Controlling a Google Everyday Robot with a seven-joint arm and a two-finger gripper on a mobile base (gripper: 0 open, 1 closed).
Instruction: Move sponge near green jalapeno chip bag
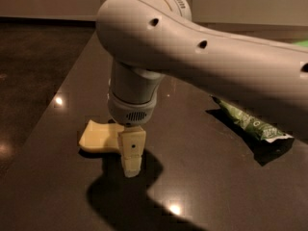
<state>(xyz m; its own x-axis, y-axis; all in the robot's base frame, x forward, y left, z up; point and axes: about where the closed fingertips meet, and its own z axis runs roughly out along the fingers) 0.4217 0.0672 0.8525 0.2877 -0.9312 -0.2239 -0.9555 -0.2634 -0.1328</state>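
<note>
Currently gripper (131,163) low over dark table (207,177), at right end of sponge (98,137) — open or clamped, cannot tell. Sponge lies flat, left of centre; green jalapeno chip bag (251,124) well apart to right — partly behind arm (216,66).

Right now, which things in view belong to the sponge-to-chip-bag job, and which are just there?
Job:
- sponge, left side of the table
- green chip bag, right side, partly behind the arm
- gripper, low at the sponge's right end

Just there:
- dark table
- floor beyond its left edge
</note>
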